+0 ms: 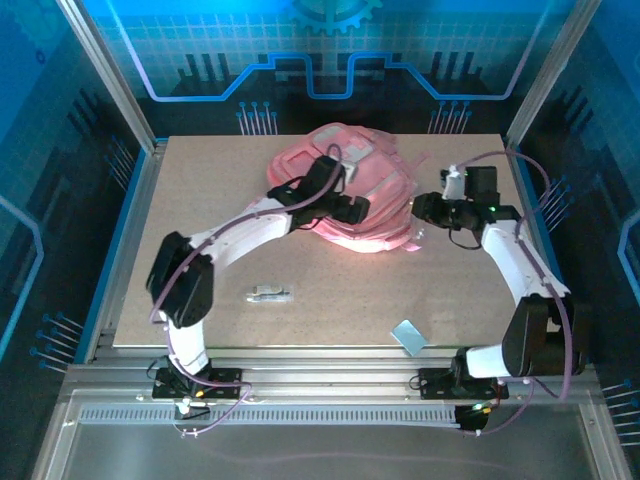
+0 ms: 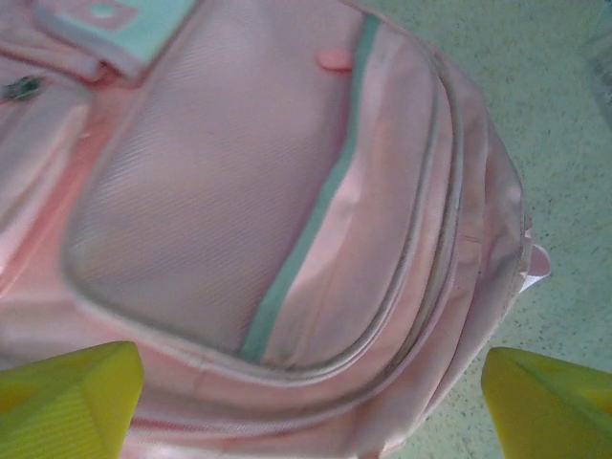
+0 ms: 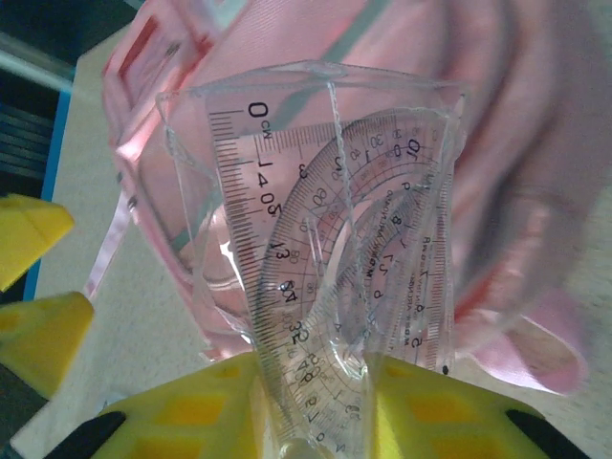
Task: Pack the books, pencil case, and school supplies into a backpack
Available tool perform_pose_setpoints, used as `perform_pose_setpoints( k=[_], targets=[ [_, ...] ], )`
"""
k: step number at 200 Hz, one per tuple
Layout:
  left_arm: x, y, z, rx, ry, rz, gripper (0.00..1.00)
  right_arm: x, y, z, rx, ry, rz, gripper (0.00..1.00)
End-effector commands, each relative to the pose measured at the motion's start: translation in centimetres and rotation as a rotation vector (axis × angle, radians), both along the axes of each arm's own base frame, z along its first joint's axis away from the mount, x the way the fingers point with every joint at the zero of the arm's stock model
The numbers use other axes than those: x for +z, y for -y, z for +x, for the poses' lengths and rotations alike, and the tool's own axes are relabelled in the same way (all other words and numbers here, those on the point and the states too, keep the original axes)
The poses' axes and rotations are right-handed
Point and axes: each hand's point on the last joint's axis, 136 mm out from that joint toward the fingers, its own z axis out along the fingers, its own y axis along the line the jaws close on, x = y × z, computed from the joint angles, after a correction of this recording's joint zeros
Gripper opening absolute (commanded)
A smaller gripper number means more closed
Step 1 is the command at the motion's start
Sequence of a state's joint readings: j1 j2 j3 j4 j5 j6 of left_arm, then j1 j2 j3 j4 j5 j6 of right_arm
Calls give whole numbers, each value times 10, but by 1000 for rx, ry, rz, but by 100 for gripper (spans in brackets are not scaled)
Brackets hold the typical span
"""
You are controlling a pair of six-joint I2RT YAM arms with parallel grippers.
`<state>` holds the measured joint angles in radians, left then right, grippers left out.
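Note:
The pink backpack (image 1: 385, 195) lies at the back middle of the table. My left gripper (image 1: 352, 210) hangs over its front, open. In the left wrist view its yellow fingers (image 2: 76, 397) stand wide apart over a zipped pocket of the backpack (image 2: 239, 191). My right gripper (image 1: 420, 210) is at the backpack's right side, shut on a clear packet of rulers and a protractor (image 3: 325, 210), which sticks up in front of the backpack (image 3: 535, 143). A white pen-like stick (image 1: 270, 294) and a pale blue rectangle (image 1: 408, 336) lie on the table nearer me. The books and the pencil case are out of view.
The brown table board (image 1: 200, 250) ends at a metal rail along the near edge (image 1: 320, 365). Slanted frame posts (image 1: 110, 80) stand at the back corners. A pink strap (image 3: 105, 244) trails from the backpack onto the board.

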<state>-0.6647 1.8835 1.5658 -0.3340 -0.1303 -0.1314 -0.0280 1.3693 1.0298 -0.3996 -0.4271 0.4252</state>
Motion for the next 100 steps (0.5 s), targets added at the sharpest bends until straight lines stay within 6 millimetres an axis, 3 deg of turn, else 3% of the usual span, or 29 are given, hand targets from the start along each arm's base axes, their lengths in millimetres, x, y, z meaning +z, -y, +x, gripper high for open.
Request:
perform_pose_setpoints(
  k=[1,40,60,100],
  targets=[
    [-8,15,8,-59,60,156,90,7,16,-3,-55,34,34,31],
    [-40,51,27,-118,94,288,84,1,32,-10,-80,25,36,32],
    [-58,53,40,-115,75,363,79,1,36,-13,-87,29,42,32],
    [-94,42,40,-112,14,470,79,-4,42,-13,-98,25,39,32]
  ],
)
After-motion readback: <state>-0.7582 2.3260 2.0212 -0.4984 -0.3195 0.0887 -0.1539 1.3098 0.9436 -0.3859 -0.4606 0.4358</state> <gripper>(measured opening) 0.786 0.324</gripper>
